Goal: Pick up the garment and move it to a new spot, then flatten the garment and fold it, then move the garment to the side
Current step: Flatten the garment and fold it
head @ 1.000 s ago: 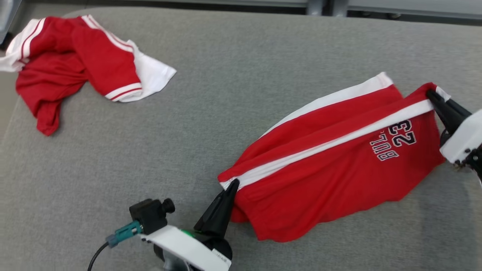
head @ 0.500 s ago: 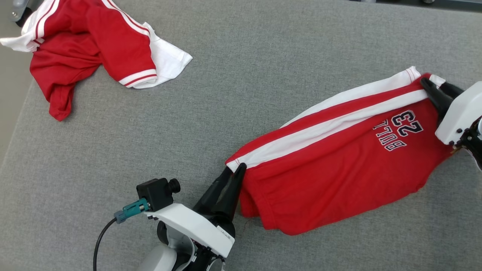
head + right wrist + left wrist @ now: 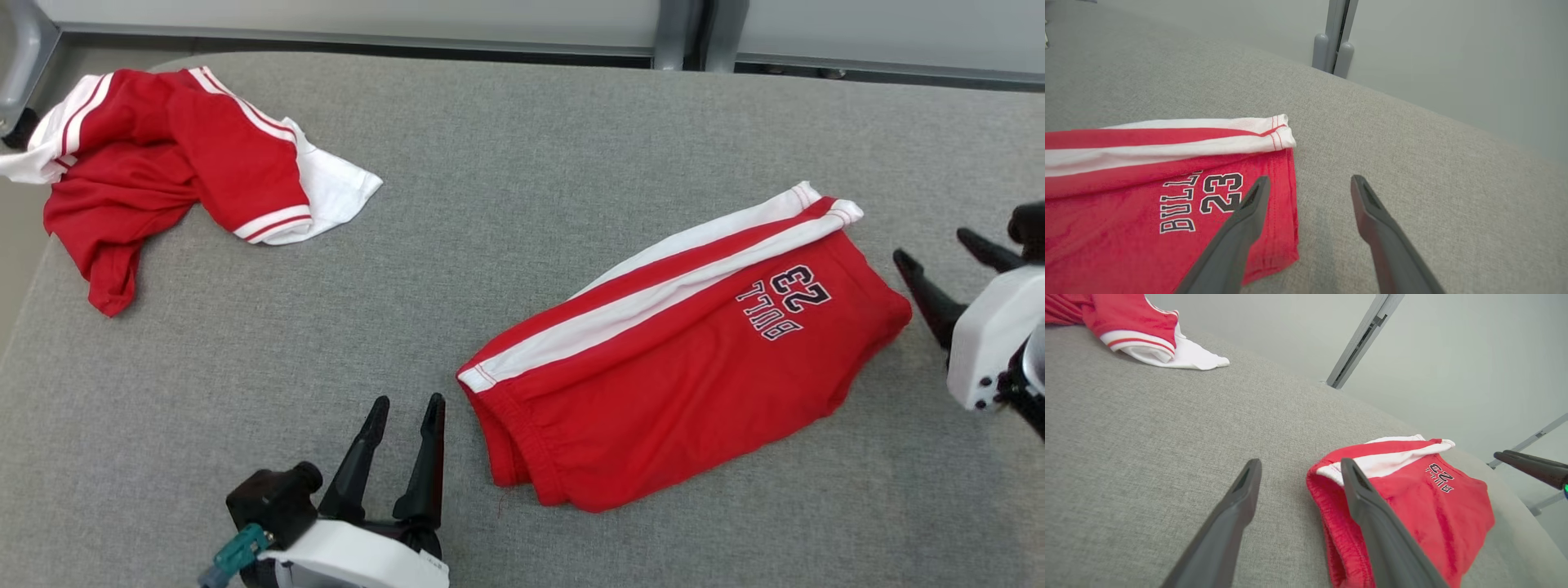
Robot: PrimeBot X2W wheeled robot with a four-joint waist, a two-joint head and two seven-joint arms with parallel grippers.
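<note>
Grey fabric surface (image 3: 522, 147) carries a second red-and-white garment (image 3: 163, 155), crumpled at my far left corner and well apart from both arms, and a grey metal post (image 3: 682, 33) stands behind the far edge. The red shorts (image 3: 678, 367) with white side stripes lie folded flat at centre-right. My left gripper (image 3: 408, 400) has its fingers spread just beside the waistband end, and my right gripper (image 3: 931, 245) has its fingers spread just off the hem end by the "23" print, neither touching the cloth.

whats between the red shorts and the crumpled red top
Nothing: the head view shows bare grey surface between the shorts and the crumpled top.
</note>
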